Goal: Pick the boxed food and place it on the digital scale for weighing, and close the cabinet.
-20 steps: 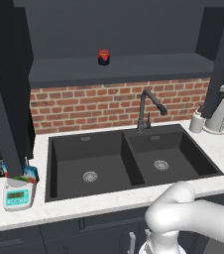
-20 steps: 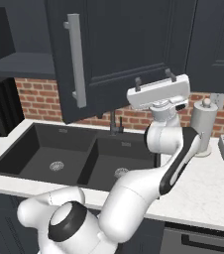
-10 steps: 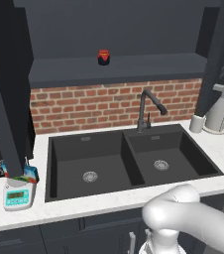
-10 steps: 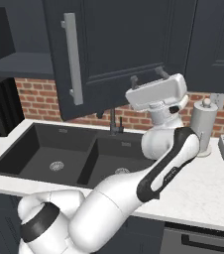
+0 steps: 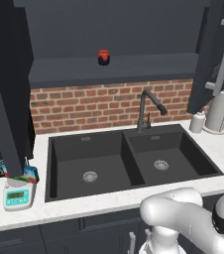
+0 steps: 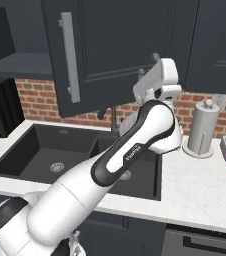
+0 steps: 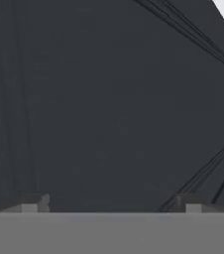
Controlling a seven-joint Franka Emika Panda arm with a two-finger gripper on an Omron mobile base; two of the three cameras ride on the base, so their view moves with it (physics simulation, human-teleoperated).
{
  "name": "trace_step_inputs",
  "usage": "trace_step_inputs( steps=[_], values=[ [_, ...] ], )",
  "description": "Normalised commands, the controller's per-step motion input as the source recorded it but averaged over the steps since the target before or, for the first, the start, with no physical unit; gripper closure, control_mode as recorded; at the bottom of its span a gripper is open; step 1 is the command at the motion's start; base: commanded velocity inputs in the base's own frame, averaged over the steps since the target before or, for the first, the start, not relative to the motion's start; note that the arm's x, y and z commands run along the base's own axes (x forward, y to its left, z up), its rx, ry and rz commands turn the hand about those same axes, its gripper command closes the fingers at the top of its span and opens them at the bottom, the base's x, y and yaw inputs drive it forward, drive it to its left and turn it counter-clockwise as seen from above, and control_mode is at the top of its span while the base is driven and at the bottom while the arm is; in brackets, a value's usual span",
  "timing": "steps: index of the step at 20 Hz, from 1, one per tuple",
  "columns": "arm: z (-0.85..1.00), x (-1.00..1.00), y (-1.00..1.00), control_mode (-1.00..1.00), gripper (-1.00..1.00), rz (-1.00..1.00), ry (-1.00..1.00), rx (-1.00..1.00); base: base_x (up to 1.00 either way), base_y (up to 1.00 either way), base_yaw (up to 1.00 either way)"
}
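facing the flat matte charcoal cabinet [image 7: 109,99] door, the gripper [image 7: 109,203] stands wide and empty; the flat blue boxed food [image 5: 27,173] lies on the squarish digital scale [image 5: 19,197].

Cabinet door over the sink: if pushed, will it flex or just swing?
The cabinet door looks like a thick flat panel, so probably stiff. It stands ajar, so a push likely swings it. Its smooth face may be slippery.

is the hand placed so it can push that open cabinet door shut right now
Probably yes. The hand is open, holds nothing, and faces the flat panel of the cabinet door at close range, with nothing visible between them. Whether it already touches the door is unclear.
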Motion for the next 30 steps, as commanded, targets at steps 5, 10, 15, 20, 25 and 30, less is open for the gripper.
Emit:
trace_step_inputs(
  steps=[5,10,15,20,25,30],
  values=[
    [0.0,1.0,0.04,-1.0,-1.0,-0.34,0.18,-0.01,0.0,0.0,0.0],
    [-0.04,0.87,0.05,-1.0,-1.0,-0.22,0.09,0.0,0.0,0.0,0.0],
    [-0.06,0.9,0.2,-1.0,-1.0,-0.16,0.01,0.0,0.0,0.0,0.0],
    [-0.13,0.93,0.32,-1.0,-1.0,-0.15,0.0,0.0,0.0,0.0,0.0],
    [-0.24,1.0,0.38,-1.0,-1.0,-0.11,0.0,0.0,0.0,0.0,0.0],
    [-0.31,1.0,0.45,-1.0,-1.0,-0.06,0.0,0.02,0.0,0.0,0.0]
  ],
)
